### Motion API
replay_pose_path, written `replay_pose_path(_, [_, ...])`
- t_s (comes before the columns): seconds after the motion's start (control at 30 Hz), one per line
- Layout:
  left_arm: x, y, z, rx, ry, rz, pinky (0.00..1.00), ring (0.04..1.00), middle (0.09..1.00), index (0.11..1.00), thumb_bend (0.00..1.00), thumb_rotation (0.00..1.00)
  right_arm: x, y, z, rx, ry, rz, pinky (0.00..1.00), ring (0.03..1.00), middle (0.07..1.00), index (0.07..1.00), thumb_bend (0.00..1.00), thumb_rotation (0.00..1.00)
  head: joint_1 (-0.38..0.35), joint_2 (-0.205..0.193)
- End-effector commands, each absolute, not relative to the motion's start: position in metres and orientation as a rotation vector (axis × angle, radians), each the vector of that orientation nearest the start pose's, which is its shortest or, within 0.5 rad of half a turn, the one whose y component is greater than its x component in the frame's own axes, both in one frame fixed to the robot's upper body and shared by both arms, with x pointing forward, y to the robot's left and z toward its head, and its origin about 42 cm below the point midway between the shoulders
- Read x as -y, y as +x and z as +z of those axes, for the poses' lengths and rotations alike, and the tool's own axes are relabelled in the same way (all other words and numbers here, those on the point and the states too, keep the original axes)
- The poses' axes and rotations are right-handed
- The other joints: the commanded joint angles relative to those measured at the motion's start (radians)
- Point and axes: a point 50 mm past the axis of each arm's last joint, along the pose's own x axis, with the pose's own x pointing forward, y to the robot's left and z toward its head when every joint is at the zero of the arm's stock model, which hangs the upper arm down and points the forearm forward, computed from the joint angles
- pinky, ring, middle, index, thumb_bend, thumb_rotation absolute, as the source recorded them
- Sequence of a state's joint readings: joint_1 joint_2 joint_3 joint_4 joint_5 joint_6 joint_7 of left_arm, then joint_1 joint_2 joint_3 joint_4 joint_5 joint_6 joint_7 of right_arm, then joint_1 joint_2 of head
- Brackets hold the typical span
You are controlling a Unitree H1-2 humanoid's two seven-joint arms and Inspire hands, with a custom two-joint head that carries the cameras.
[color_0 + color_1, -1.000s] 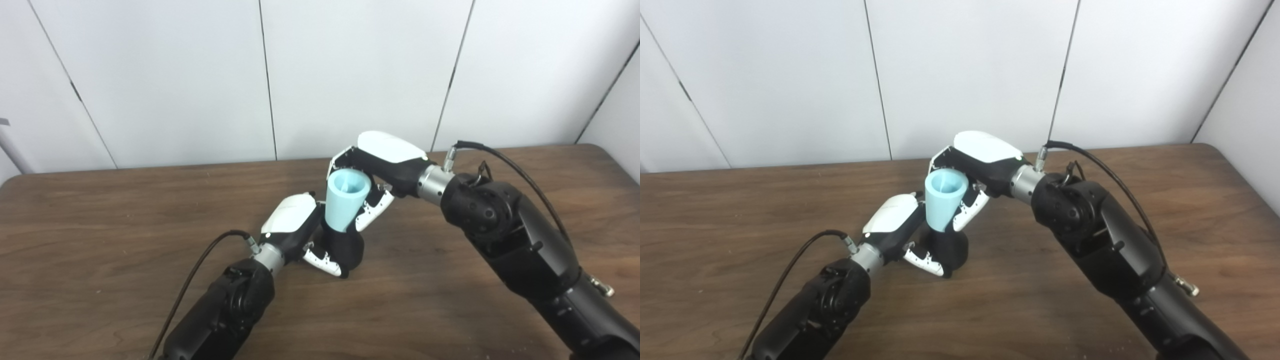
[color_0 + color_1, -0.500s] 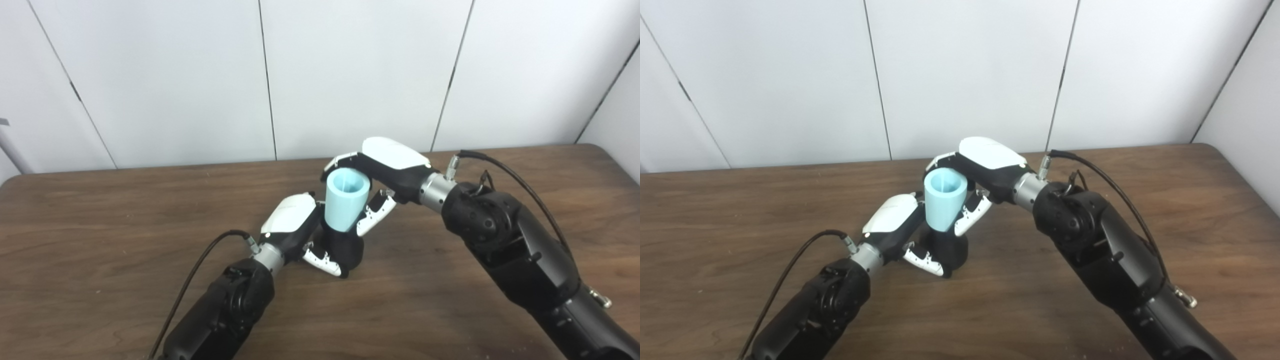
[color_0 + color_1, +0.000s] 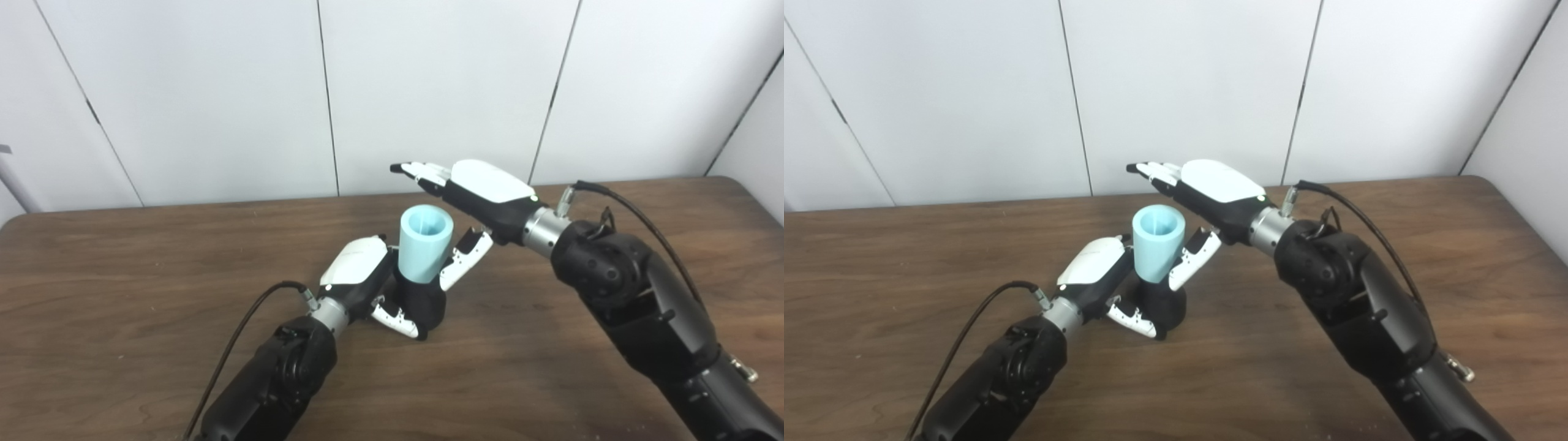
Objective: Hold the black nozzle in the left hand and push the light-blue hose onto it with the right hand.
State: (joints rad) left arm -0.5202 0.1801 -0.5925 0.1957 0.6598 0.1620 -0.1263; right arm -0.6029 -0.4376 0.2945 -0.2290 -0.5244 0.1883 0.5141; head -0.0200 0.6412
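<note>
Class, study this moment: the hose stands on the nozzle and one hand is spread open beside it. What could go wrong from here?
1. The right hand is open, its thumb close beside the light-blue hose; a careless move could knock the hose askew.
2. Only the left hand grips the black nozzle; if it loosens, the tall stack may topple onto the table.
3. How firmly the hose is seated cannot be seen, so it may slip off.

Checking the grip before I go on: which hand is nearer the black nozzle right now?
Left. The left hand is wrapped around the black nozzle on the table. The right hand is open above and right of it, fingers extended, clear of the light-blue hose.
</note>
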Motion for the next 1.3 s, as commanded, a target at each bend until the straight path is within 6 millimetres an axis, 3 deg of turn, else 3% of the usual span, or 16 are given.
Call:
replay_pose_path(0.0, [-0.094,0.376,0.116,0.047,1.133,-0.706,1.0,0.609,0.488,0.486,0.53,0.0,0.2,0.392,0.36,0.576,-1.12,0.487,0.91,1.0,1.0,1.0,1.0,0.5,0.0,0.0])
replay_pose_path(0.17, [-0.096,0.377,0.115,0.044,1.135,-0.708,1.0,0.607,0.491,0.484,0.53,0.0,0.208,0.383,0.369,0.64,-1.076,0.51,0.98,1.0,1.0,1.0,1.0,0.57,-0.001,0.001])
replay_pose_path(0.3, [-0.097,0.379,0.115,0.042,1.136,-0.706,1.0,0.607,0.492,0.483,0.53,0.0,0.213,0.371,0.367,0.679,-1.089,0.581,1.0,1.0,1.0,1.0,1.0,0.73,0.0,-0.005])
replay_pose_path(0.37, [-0.097,0.379,0.116,0.044,1.136,-0.705,1.0,0.607,0.494,0.482,0.52,0.0,0.215,0.367,0.364,0.69,-1.124,0.619,1.0,1.0,1.0,1.0,0.93,0.84,0.001,-0.005])
replay_pose_path(0.5, [-0.096,0.379,0.117,0.047,1.139,-0.704,1.0,0.607,0.495,0.482,0.52,0.0,0.218,0.364,0.363,0.689,-1.184,0.659,1.0,1.0,1.0,1.0,0.88,0.92,0.001,-0.003])
replay_pose_path(1.27, [-0.099,0.377,0.115,0.044,1.14,-0.706,1.0,0.606,0.49,0.484,0.53,0.0,0.214,0.363,0.342,0.575,-1.207,0.697,1.0,1.0,1.0,1.0,0.85,0.94,0.003,0.002])
